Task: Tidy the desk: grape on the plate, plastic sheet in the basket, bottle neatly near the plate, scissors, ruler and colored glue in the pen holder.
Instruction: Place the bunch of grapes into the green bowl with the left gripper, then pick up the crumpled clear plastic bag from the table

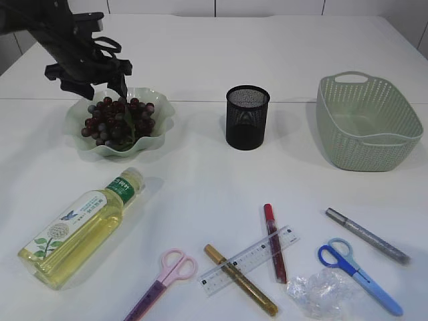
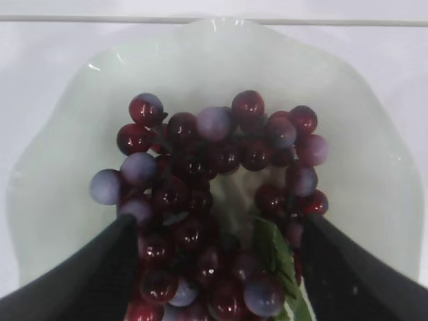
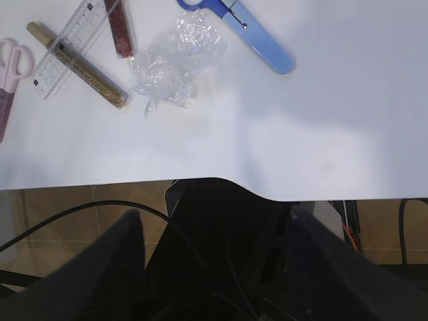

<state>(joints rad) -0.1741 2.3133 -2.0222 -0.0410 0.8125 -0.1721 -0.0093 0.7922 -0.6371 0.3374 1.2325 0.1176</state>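
Grapes (image 2: 221, 200) sitting in the plate (image 2: 60, 167), left gripper (image 2: 217, 267) jaws spread either side of the bunch, gripping nothing. Best to lift straight up off the plate, avoiding snagging stems. Right gripper (image 3: 214, 254) jaws apart, empty, off the table edge nearest the plastic sheet (image 3: 175, 60).

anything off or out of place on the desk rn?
Nothing spilled or broken. The bottle lies on its side, away from the plate. The ruler rests across the gold glue pen and red glue pen. The crumpled plastic sheet sits beside the blue scissors. The pen holder looks empty.
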